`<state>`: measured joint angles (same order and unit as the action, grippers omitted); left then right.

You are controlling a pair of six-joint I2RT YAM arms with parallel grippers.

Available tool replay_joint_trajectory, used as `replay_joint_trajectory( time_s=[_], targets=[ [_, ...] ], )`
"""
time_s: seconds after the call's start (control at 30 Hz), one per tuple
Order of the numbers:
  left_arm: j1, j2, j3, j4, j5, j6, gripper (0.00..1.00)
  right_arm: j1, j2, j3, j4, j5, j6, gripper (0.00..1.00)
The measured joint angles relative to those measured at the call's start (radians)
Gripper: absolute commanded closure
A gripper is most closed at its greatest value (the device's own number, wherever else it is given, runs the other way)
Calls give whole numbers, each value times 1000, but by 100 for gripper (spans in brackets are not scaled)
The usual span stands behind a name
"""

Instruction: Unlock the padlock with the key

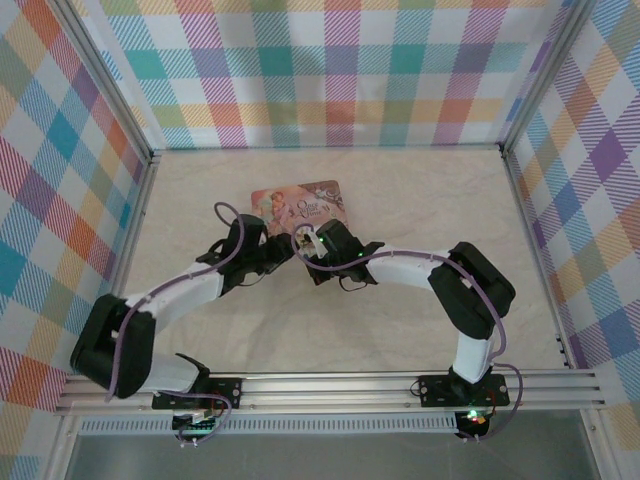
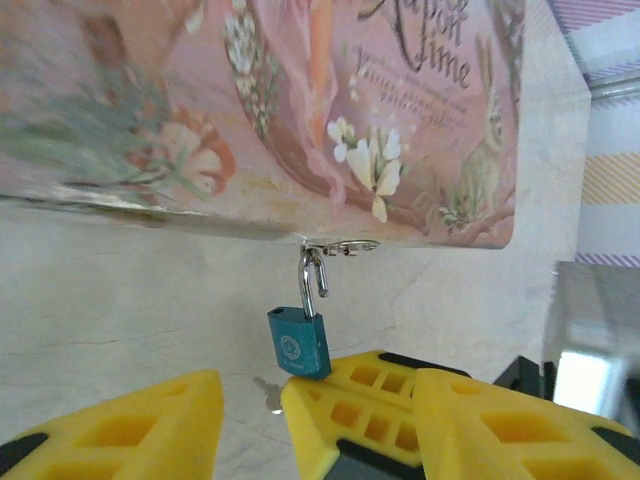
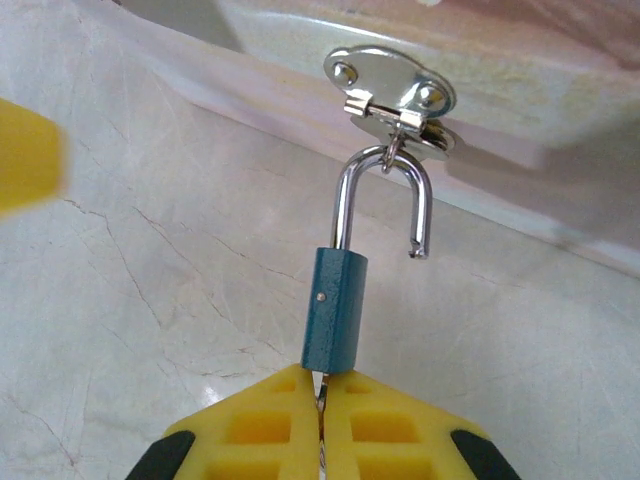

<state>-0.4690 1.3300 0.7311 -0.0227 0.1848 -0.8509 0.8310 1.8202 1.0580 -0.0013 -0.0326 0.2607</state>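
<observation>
The padlock (image 3: 334, 312) is a tiny teal block with a silver shackle (image 3: 346, 205). It hangs from the metal hasp (image 3: 395, 95) on the pink illustrated tin (image 2: 300, 110). The shackle's free end is out of the body, so the lock stands unlocked. My right gripper (image 3: 322, 385) is shut on the key (image 3: 322, 400), whose blade runs up into the lock's underside. My left gripper (image 2: 318, 400) is open just below the padlock (image 2: 298, 343), with one yellow finger (image 2: 120, 430) on each side of the right gripper's tips. Both arms meet in front of the tin (image 1: 300, 205).
The tin lies on a pale marble-patterned tabletop (image 1: 420, 200), towards the back centre. Checked walls (image 1: 330, 70) enclose the table on three sides. An aluminium rail (image 1: 330, 385) runs along the near edge by the arm bases.
</observation>
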Motion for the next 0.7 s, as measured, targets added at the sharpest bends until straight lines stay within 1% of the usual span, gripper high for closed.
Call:
replay_joint_trajectory(
  time_s=[0.07, 0.1, 0.13, 0.23, 0.33, 0.53, 0.6, 0.7],
  targets=[
    [10, -56, 0, -45, -51, 21, 31, 0, 3, 0, 3, -8, 4, 77],
    [16, -82, 1, -69, -76, 34, 31, 0, 3, 0, 4, -13, 6, 70],
    [25, -97, 5, -91, -95, 45, 31, 0, 4, 0, 5, -14, 9, 67],
    [68, -103, 42, -157, -138, 84, 31, 0, 4, -6, 13, -17, 16, 65],
    [112, -60, 100, -190, -153, 117, 31, 0, 4, -23, 16, -15, 16, 65],
    [157, 92, 198, -183, -169, 179, 29, 0, -41, -76, 14, 5, 16, 64],
    [177, 156, 230, -178, -167, 192, 29, -2, -73, -94, 11, 13, 18, 61],
    [201, 259, 286, -165, -154, 211, 29, -11, -125, -121, 11, 23, 23, 57]
  ],
)
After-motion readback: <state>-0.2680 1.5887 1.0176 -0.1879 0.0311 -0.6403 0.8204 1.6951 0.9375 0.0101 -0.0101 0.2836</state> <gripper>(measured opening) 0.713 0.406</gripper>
